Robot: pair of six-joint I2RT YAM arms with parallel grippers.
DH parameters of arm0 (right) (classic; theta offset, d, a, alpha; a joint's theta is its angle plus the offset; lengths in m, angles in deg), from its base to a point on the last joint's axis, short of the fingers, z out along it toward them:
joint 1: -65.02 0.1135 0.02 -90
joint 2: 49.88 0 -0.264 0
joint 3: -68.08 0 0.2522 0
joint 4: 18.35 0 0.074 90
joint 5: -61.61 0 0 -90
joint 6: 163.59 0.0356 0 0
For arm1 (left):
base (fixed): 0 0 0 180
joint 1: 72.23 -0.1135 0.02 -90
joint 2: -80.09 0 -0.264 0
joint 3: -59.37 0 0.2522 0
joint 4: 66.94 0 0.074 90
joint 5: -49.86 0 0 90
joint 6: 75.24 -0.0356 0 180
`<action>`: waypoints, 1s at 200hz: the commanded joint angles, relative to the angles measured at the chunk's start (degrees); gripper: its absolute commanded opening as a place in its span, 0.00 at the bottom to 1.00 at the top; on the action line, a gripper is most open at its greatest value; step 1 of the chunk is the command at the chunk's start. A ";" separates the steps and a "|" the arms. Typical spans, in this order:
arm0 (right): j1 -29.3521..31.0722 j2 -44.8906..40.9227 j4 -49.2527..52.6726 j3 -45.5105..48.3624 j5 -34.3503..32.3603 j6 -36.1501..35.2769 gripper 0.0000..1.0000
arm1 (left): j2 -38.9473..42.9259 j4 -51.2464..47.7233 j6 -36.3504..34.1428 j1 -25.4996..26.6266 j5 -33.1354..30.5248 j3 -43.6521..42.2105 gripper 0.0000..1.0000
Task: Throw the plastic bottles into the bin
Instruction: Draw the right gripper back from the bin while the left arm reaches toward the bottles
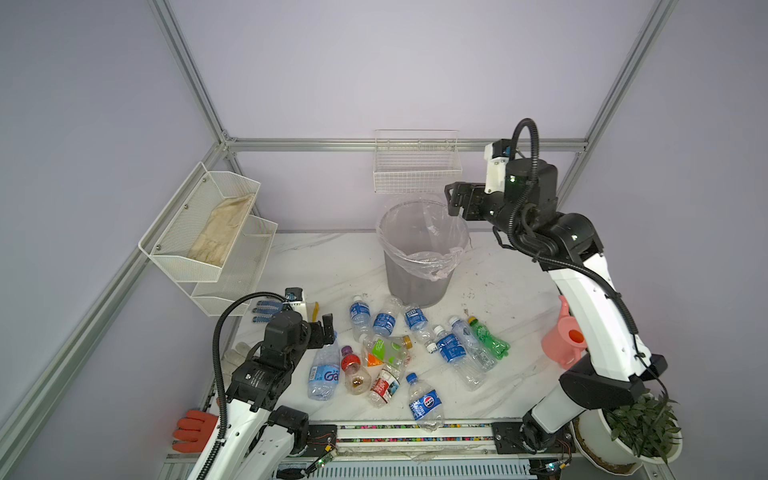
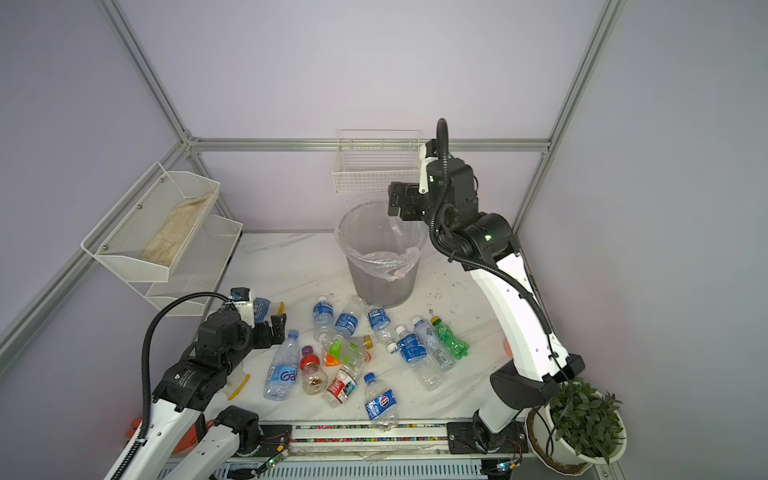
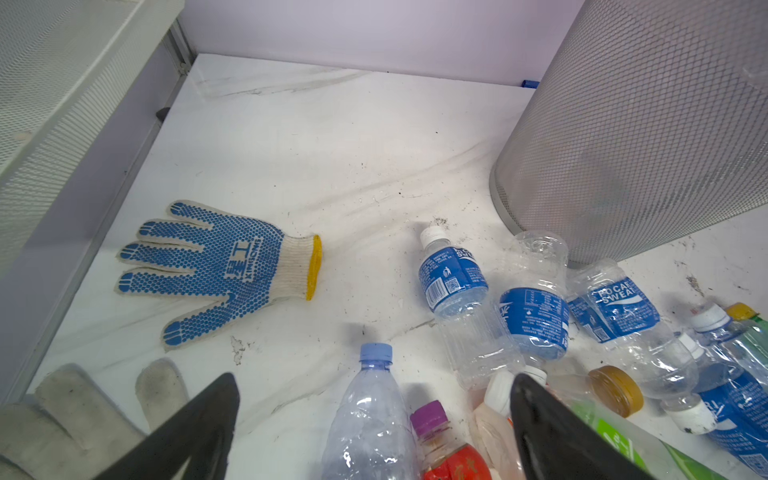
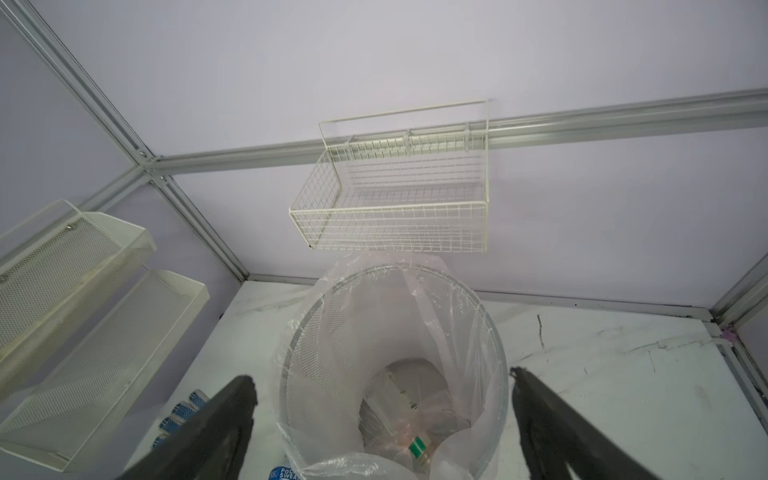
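Right end effector hangs over the far right side of the tall grey round mesh bin. Its two black fingers are spread wide with nothing between them. Down inside the bin lies a clear bottle with a green label. The crinkly clear plastic bag makes it hard to see, and I cannot tell if more bottles lie there. The bin stands near the middle of the far edge of the white marble counter.

Left end effector is spread wide too, low over the cap end of a big clear bottle with a pale blue cap. The left wrist view cuts off the lower part of its fingers, but they do not touch the bottle.

About a dozen small clear plastic bottles lie in a heap between the bin and the near edge of the counter. A pink plastic watering can at the right edge is half hidden behind the right arm.
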 commanded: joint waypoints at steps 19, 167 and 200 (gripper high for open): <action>0.03 -6.32 -4.06 10.27 1.18 2.37 0.97 | -2.25 -3.00 2.73 4.59 3.05 11.52 0.99; -0.05 -20.95 -4.52 30.96 -2.76 8.93 0.97 | -35.39 -6.84 22.66 59.25 -20.95 31.06 0.96; -0.06 -22.37 -4.76 33.38 -3.48 9.29 0.97 | -40.93 -6.69 30.63 63.52 -17.77 31.85 0.96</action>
